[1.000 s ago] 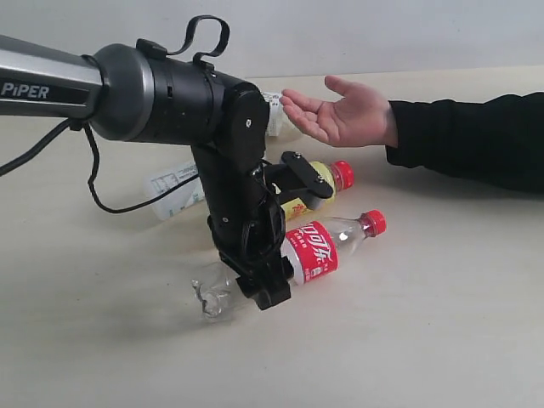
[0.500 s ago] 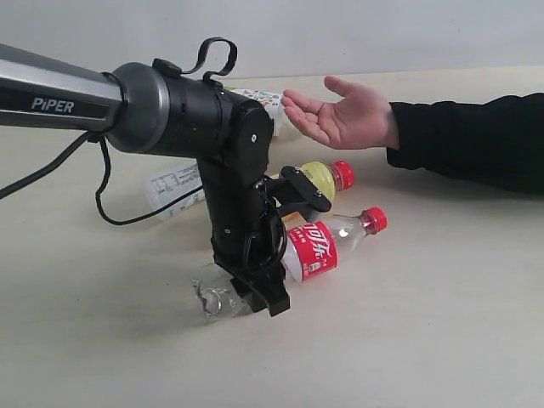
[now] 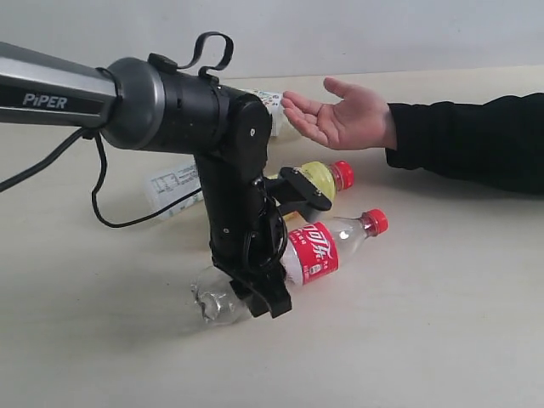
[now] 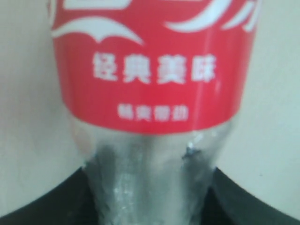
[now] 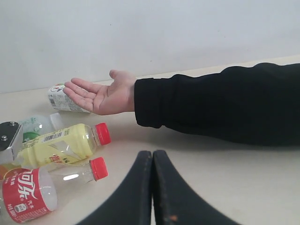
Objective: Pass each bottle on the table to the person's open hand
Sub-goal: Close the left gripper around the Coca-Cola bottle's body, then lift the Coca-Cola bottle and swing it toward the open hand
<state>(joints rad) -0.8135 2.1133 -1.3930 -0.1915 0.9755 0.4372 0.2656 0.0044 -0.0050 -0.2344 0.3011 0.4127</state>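
My left gripper [image 3: 260,287] is shut on the clear lower body of the red-label bottle [image 3: 311,252], which lies low over the table [image 3: 442,323] with its red cap pointing right. In the left wrist view that red-label bottle [image 4: 150,70] fills the picture, with black fingers [image 4: 37,201] pressed on both its sides. The yellow bottle [image 3: 320,177] lies just behind it. The squarish clear bottle [image 3: 172,188] lies behind my arm. The white-green bottle [image 3: 270,108] lies by the person's open hand [image 3: 342,116], which is palm up. My right gripper [image 5: 152,157] is shut and empty.
The person's black-sleeved forearm [image 3: 467,140] rests across the back right of the table. A black cable [image 3: 102,191] hangs from my left arm. In the right wrist view the open hand [image 5: 101,96] lies beyond the yellow bottle [image 5: 61,145] and the red-label bottle [image 5: 30,193].
My left gripper has come down a little and its jaws have closed onto the red-label bottle. The hand and the other bottles have stayed put.
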